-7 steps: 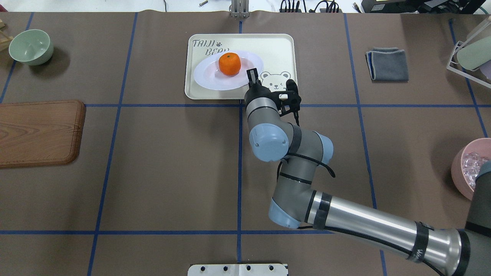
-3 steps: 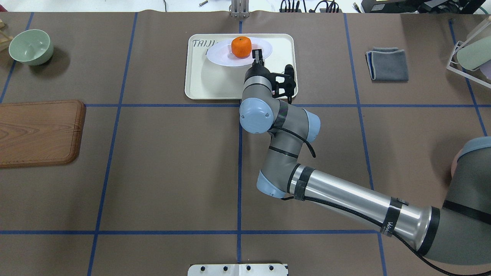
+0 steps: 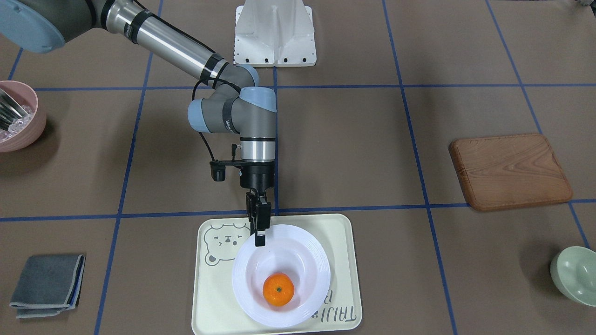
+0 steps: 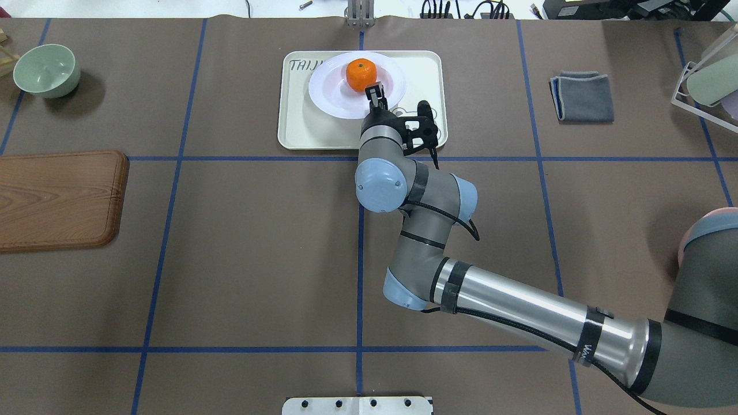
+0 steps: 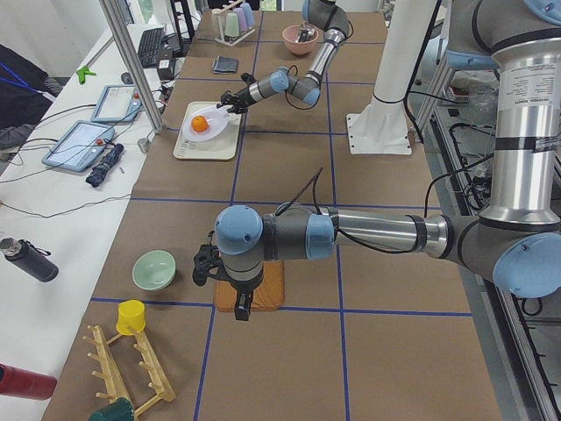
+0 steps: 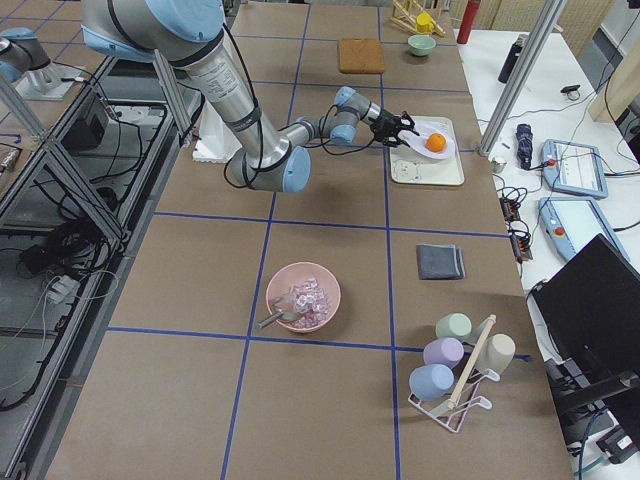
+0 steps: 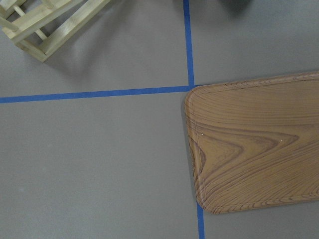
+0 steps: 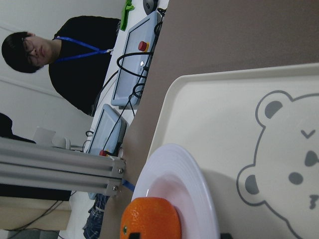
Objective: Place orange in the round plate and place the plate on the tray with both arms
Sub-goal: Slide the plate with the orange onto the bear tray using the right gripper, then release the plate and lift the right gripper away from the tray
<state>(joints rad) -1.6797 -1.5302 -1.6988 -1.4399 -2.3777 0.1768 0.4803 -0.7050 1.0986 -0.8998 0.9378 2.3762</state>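
The orange [image 3: 278,289] lies in the white round plate [image 3: 305,253], which is over the far half of the cream tray [image 3: 343,237]. My right gripper [image 3: 260,238] is opening at the plate's rim at the side nearest the robot. Overhead, the orange [image 4: 361,75], the plate [image 4: 330,92], the tray [image 4: 300,127] and the right gripper [image 4: 376,93] show the same. In the right wrist view the plate [image 8: 195,191] casts a shadow on the tray [image 8: 224,114], its edge slightly raised. My left gripper [image 5: 243,307] hangs over the wooden board; I cannot tell its state.
A wooden board [image 4: 57,199] and a pale green bowl [image 4: 46,69] are on the left. A folded grey cloth [image 4: 582,95] and a cup rack [image 4: 706,80] are on the right. A pink bowl [image 3: 16,116] is near the right arm's base. A person [image 8: 65,59] stands beyond the table.
The right arm has carried the plate with the orange from the tray's middle toward its far side, then lowered it slightly. The grip on the rim is now opening.
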